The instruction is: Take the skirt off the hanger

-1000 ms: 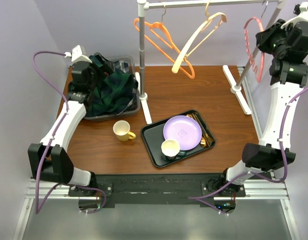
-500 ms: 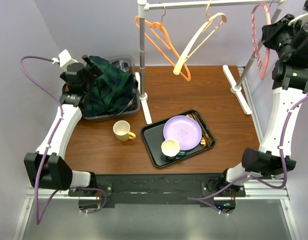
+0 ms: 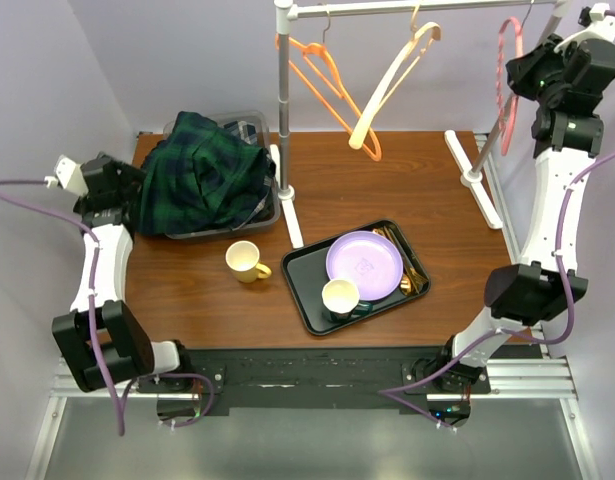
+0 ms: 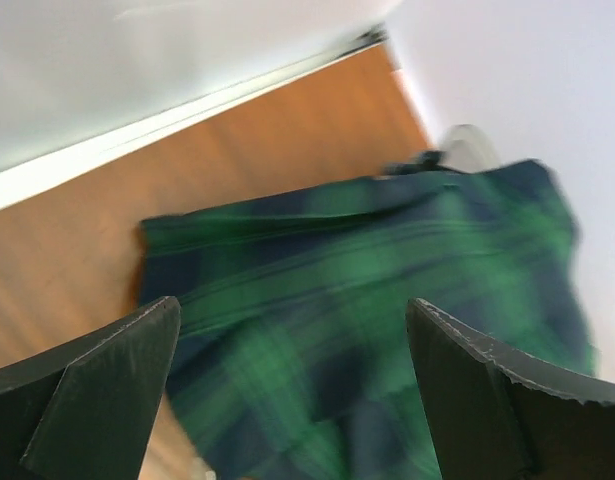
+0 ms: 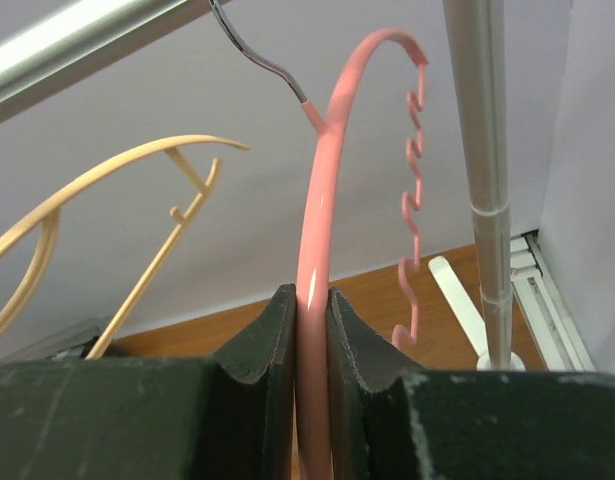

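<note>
the left gripper is hanging wide open just beside the plaid skirt, which is lying heaped over the grey bin; the right gripper is pinching the pink hanger by the rail

Both arms look alike from my end: left arm and right arm have white links with chunky black joint housings. A purple cable loops off each. The fingers are matte black with scuffed edges.
</note>
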Tool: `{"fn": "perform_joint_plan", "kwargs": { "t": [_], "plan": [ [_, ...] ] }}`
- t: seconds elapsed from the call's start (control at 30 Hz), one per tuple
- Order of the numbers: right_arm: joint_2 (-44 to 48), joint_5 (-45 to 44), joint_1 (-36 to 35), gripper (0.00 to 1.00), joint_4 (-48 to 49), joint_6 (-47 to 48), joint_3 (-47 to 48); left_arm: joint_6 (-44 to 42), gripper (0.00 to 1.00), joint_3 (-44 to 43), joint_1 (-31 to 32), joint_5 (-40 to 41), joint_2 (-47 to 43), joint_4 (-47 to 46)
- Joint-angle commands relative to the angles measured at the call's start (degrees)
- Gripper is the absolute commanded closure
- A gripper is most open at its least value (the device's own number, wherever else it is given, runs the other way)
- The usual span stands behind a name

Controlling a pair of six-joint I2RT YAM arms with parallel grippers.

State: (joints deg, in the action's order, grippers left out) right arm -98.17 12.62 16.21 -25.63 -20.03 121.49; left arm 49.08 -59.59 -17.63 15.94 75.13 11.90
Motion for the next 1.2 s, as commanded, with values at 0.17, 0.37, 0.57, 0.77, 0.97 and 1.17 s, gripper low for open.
{"fn": "perform_joint_plan", "kwargs": {
  "t": [0.17, 0.37, 0.57, 0.77, 0.97, 1.17],
  "plan": [
    [7.28, -0.58, 0.93, 0.30, -4.15, -2.64, 0.86, 4.88, 0.00, 7.90, -6.98, -10.75, -1.49, -6.71],
    [18.88, 2.05, 0.93, 0.07, -5.48, -4.05, -8.97, 2.43, 0.00, 10.98, -8.82, -19.52, 4.13, -14.35],
    [30.57, 6.80, 0.84, 0.01, -3.30, -6.33, -20.23, -0.83, 0.00, 11.24, -11.72, -30.77, 13.80, -26.12],
    [36.65, 12.50, 0.76, 0.01, -0.22, -9.67, -27.97, 4.88, 0.00, 19.77, -12.08, -31.34, 13.28, -41.26],
    [36.82, 14.27, 0.84, 0.01, 1.90, -9.15, -29.39, 8.04, 0.04, 22.67, -12.17, -28.77, 19.25, -52.45],
    [37.17, 18.74, 0.58, 0.02, 3.13, -11.87, -28.24, 13.41, 0.83, 25.49, -12.17, -33.25, 22.34, -69.11]
  ]
}}
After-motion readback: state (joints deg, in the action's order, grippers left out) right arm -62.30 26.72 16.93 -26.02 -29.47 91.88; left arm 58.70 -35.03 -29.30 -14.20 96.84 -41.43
